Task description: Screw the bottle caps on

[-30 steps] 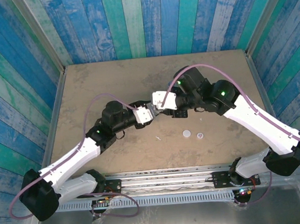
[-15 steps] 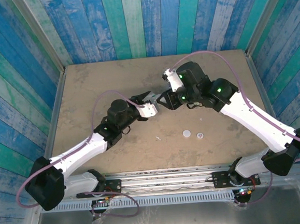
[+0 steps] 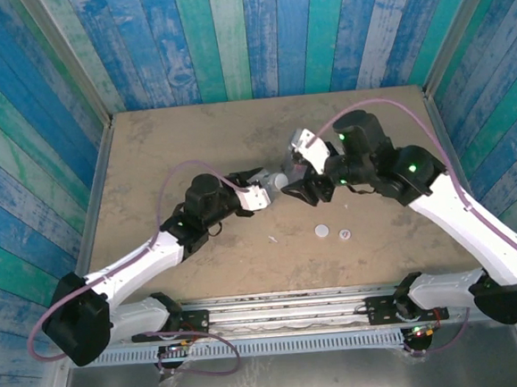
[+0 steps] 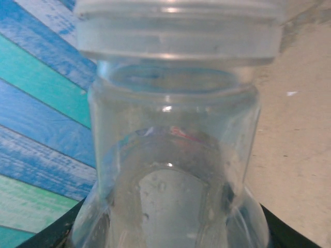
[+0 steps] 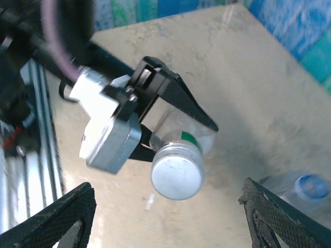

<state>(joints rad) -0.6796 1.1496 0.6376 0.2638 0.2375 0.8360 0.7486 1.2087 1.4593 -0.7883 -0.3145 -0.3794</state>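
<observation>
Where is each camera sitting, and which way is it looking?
Top external: high behind the robot, looking down on the table; the left arm and right arm show, meeting mid-table.
Left wrist: on the left arm, looking along the left fingers at the bottle they hold, very close.
Right wrist: on the right arm, looking between the open right fingers at the bottle's cap.
Shared: all three see that bottle.

Near the middle of the tan table [image 3: 191, 136], the left gripper [image 3: 269, 183] clasps a small clear plastic bottle [image 3: 281, 181]. The right gripper [image 3: 305, 188] sits just at the bottle's 3 o'clock. At its 5 o'clock a round white plastic screw cap [image 3: 321, 231] lies beside a second white cap [image 3: 343, 234], both clear of the arms. A tiny white scrap [image 3: 272, 239] lies at 6 o'clock.
</observation>
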